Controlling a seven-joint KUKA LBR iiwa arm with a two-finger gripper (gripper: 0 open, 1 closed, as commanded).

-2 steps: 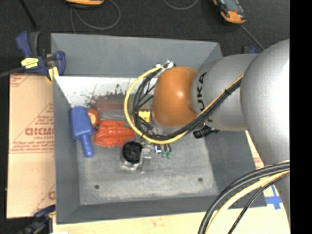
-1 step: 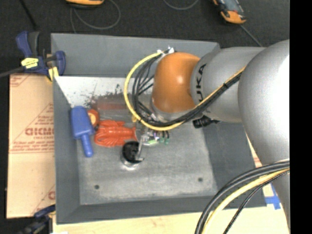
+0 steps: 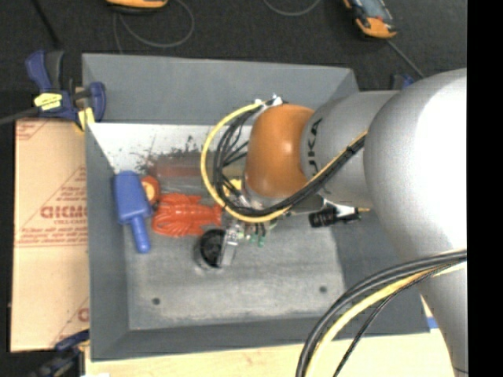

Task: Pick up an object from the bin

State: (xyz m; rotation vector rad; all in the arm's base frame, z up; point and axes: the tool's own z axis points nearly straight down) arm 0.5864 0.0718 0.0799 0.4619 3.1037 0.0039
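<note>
My gripper (image 3: 231, 244) reaches down near the middle of the bin floor, its lower end right against a small black round thing (image 3: 209, 249) that lies just to its left. A red-orange ribbed thing (image 3: 182, 214) lies flat just above and to the left of the black one. Further left lies a blue tool (image 3: 130, 205) with a broad head and a short handle pointing down. A small orange piece (image 3: 149, 187) sits between the blue tool's head and the ribbed thing.
The arm, with its orange cover and looped cables, hangs over the right half of the bin and hides what lies beneath. The bin's sloping walls rise close behind the blue tool at the left and back.
</note>
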